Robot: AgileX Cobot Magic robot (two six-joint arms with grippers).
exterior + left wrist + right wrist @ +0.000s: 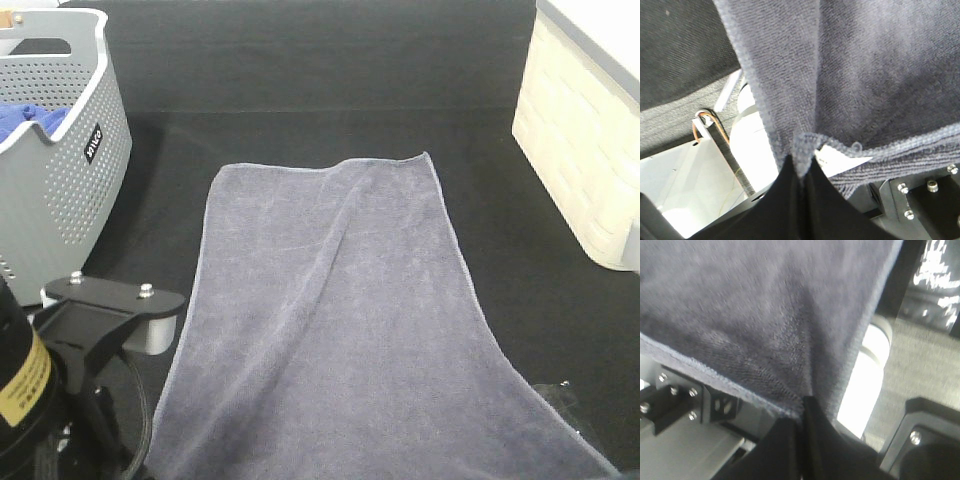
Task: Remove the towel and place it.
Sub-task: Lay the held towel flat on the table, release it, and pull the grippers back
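Nearest the camera, the left gripper (801, 175) has its dark jaws pressed together on one near corner of the towel (865, 75), biting right where two stitched hems meet (a small white tag pokes out just under the hem there). The right gripper (802, 412) does the same at the other near corner, its jaws clamped on the grey terry just inside the hemmed edge. From the high camera, part of the left arm (100, 320) shows at the lower left as a black bracket with two silver bolts and a yellow label, just beside the towel's left edge. The towel (340, 310) itself is a large slate-grey, faintly purple rectangle running away from the viewer down the middle of the dark table (330, 70); its near end leaves the picture at the bottom, a soft lengthwise crease runs along it, and its far hem lies flat on the table about two-thirds of the way up the view. Farther back on the left stands a grey perforated basket (60, 170) with a white rim, apart from the towel, holding a bright blue cloth (25, 120). At the far right sits a cream woven-pattern bin (580, 150), well apart from the towel.
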